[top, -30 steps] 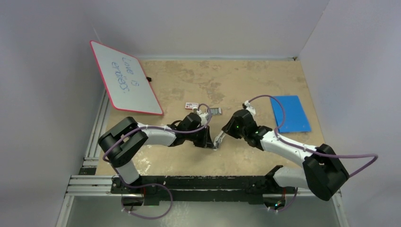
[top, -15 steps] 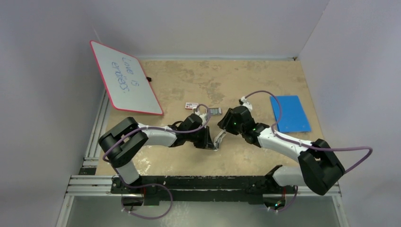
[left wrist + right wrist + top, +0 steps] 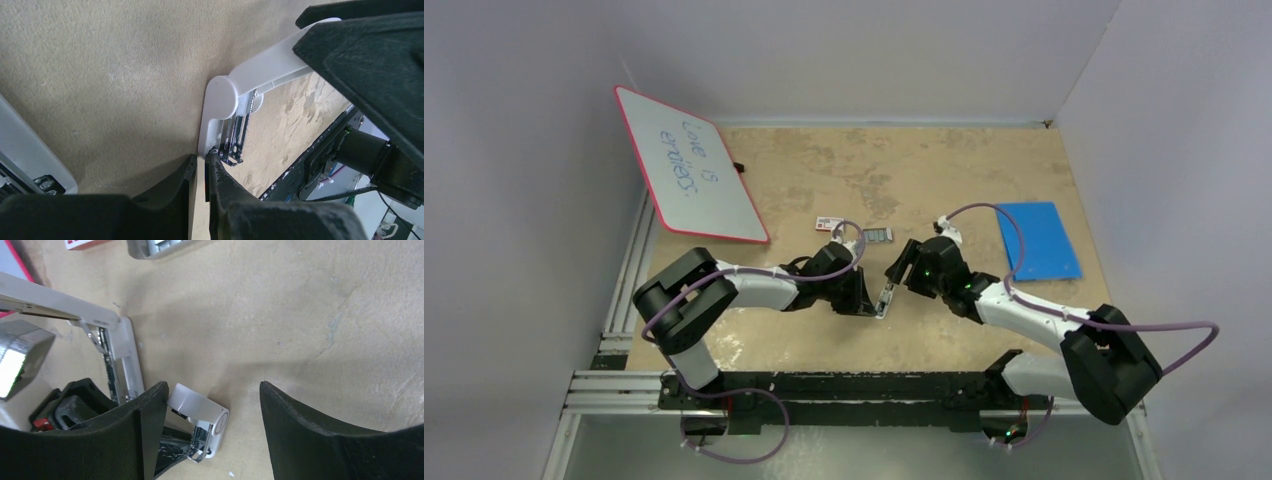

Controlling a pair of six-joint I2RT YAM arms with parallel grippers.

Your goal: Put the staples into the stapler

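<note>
Top external view: right pincer (image 3: pixel 892 275) has spread its jaws wide within the last second and now hangs over the stapler (image 3: pixel 884 298), gripping nothing. Left pincer (image 3: pixel 205 159) is pressed almost together, and its tips seem to pinch the thin edge at the stapler's end away from the hinge.

Reading: the stapler lies opened with its channel bared. The right arm looks freed to fetch the staples (image 3: pixel 879 234).

Staples: not yet loaded. They sit on the tabletop (image 3: pixel 824 170) just beyond both pincers, beside a red-and-white box (image 3: pixel 829 222).

Stapler: smooth white plastic, rounded hinge cap, bright metal channel.

Staples: small dark grey ribbed block.

Tabletop: tan, mottled, matte.

Pincer fingers (image 3: pixel 300 430): black, grainy, curved.
</note>
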